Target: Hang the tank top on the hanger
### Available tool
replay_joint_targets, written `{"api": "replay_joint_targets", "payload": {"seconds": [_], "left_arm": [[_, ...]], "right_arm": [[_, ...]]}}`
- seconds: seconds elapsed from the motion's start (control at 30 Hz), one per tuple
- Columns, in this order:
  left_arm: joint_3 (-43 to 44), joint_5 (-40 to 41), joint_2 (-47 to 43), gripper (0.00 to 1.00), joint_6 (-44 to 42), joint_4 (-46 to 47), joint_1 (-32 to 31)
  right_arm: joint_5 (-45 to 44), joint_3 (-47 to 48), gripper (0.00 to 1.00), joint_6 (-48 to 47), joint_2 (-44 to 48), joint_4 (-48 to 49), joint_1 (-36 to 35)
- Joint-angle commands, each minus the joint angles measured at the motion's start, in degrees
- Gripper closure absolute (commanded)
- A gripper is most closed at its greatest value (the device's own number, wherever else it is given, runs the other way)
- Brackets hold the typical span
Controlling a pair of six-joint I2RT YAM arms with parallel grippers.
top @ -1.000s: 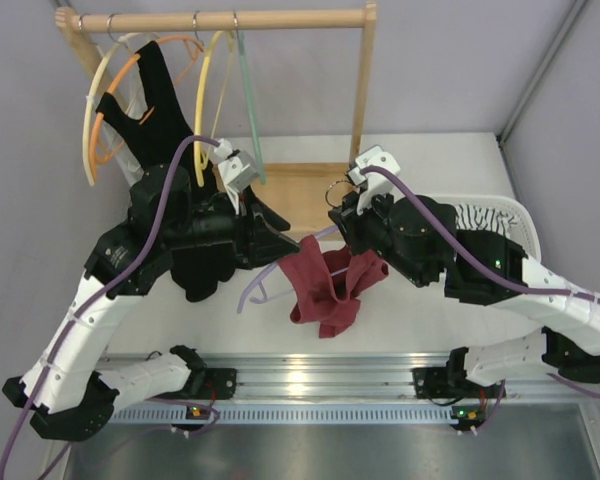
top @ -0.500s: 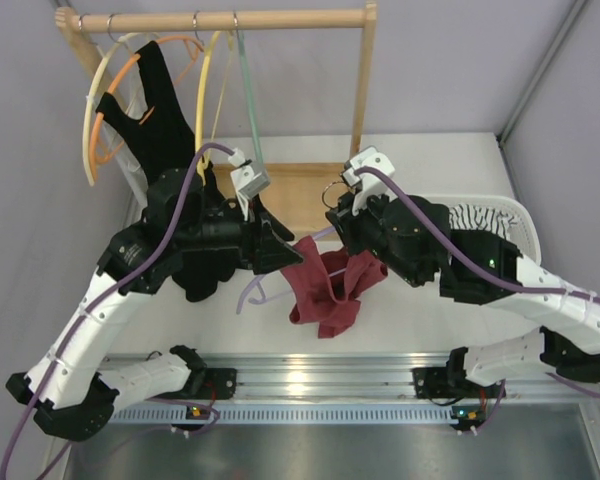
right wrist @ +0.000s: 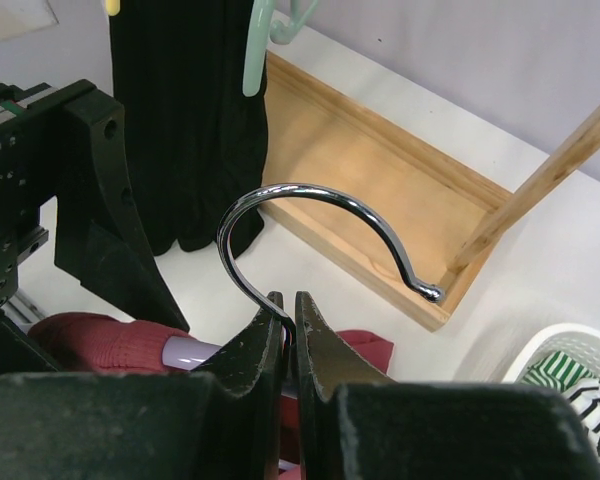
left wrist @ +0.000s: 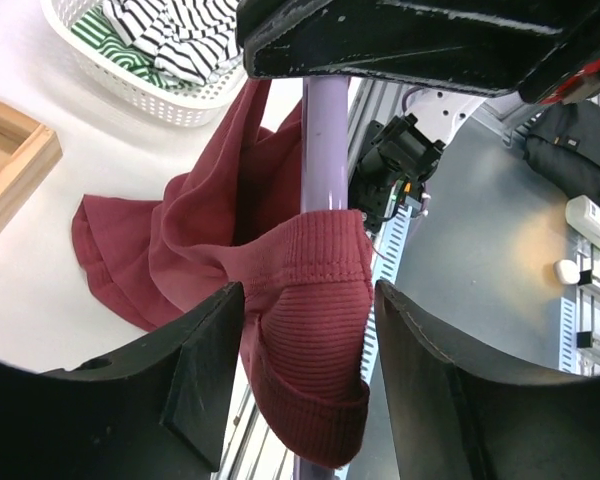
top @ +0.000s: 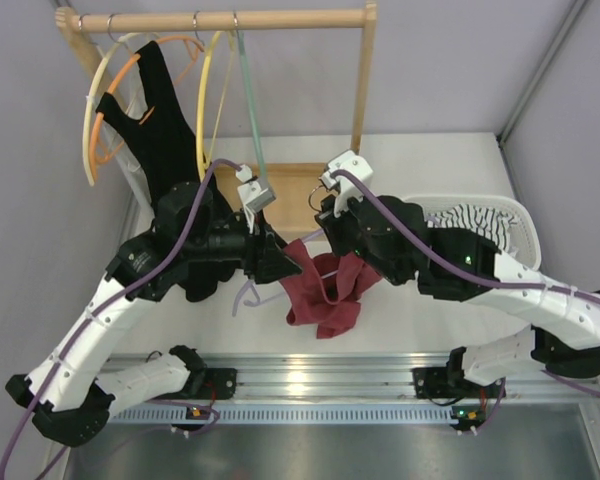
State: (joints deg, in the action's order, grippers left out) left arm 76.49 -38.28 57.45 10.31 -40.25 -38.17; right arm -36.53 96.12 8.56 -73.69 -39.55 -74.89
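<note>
pinching the hanger (left wrist: 326, 140) by its hook neck in the shut right gripper (right wrist: 288, 312). straddling the tank top (left wrist: 180, 240) shoulder with left gripper (left wrist: 305, 300) spread wide, bar pointing straight ahead between fingers, probably not touching.

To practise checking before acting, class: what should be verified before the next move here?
1. Right gripper shut on the thin lavender hanger's metal hook: ok.
2. Left gripper open around the hanger's arm: ok.
3. Small maroon fabric tank top draped over that arm: ok.
4. Second strap over the other arm: cannot tell.
5. Tank top lifted off the white table: ok.
</note>
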Motion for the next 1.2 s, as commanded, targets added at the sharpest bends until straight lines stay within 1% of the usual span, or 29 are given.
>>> {"api": "replay_joint_targets", "payload": {"seconds": [0.0,0.13,0.2,0.23,0.37,0.4,0.43,0.47,0.53,0.57,0.6,0.67,0.7,0.77,0.8,0.87,1.0,1.1,1.17], "left_arm": [[-1.5,0.8,-1.6,0.41,-1.0,3.7,-0.2],[-3.3,1.3,-2.4,0.43,-0.3,5.5,-0.2],[-4.9,2.3,-3.2,0.45,0.5,7.7,-0.2],[-5.3,2.2,-3.8,0.49,0.7,8.3,-0.2],[-7.2,3.4,-4.9,0.78,1.9,10.1,-0.2],[-7.9,3.7,-5.2,0.94,2.5,10.6,-0.2],[-8.4,4.4,-5.5,0.98,2.9,11.2,-0.3],[-9.0,4.8,-5.9,1.00,3.2,12.0,-0.2],[-11.4,5.2,-7.4,1.00,5.0,15.1,-0.2],[-12.1,5.1,-7.9,1.00,5.7,16.1,-0.3],[-13.7,5.1,-8.7,1.00,7.2,16.9,-0.3],[-15.6,5.6,-9.6,1.00,8.5,19.1,-0.3],[-17.3,6.1,-10.6,1.00,9.6,19.7,-0.3],[-19.3,7.3,-12.0,1.00,10.8,21.7,-0.3],[-21.3,8.0,-13.4,1.00,12.0,22.3,-0.3],[-23.9,10.2,-15.4,1.00,13.4,23.1,-0.3],[-28.3,15.2,-19.7,1.00,15.7,23.4,-0.4],[-31.7,18.9,-23.6,1.00,17.4,23.1,-0.4],[-33.8,21.1,-26.1,1.00,18.6,22.1,-0.3]], "right_arm": [[-0.6,3.6,1.00,-0.6,0.1,2.2,-0.9],[-0.5,3.7,1.00,-0.6,-0.7,2.3,-0.9],[-0.3,3.6,1.00,-0.6,-0.8,2.2,-1.0],[-0.3,3.6,1.00,-0.5,-0.9,2.2,-0.9],[-0.3,3.1,1.00,-0.3,-0.8,2.3,-0.9],[-0.2,2.8,1.00,-0.2,-0.8,2.4,-0.9],[-0.2,2.8,1.00,-0.3,-0.8,2.5,-0.9],[-0.1,2.5,1.00,-0.2,-0.8,2.5,-0.9],[0.1,1.8,0.88,-0.2,-0.5,3.1,-0.9],[0.2,1.5,0.80,-0.2,-0.4,3.3,-0.9],[0.3,0.7,0.63,0.0,-0.2,3.9,-0.9],[0.4,0.0,0.46,0.0,0.2,4.5,-0.9],[0.2,-0.7,0.35,0.1,0.4,4.9,-0.9],[0.1,-1.1,0.27,0.1,0.7,5.1,-0.9],[-0.1,-1.4,0.20,0.3,0.7,5.2,-0.9],[-0.8,-1.5,0.14,0.4,0.9,5.4,-0.9],[-3.0,-1.6,0.05,0.4,1.6,5.2,-0.9],[-4.8,-2.3,0.01,0.6,3.0,5.4,-0.9],[-6.4,-2.9,0.00,0.8,4.2,5.4,-1.0]]}}
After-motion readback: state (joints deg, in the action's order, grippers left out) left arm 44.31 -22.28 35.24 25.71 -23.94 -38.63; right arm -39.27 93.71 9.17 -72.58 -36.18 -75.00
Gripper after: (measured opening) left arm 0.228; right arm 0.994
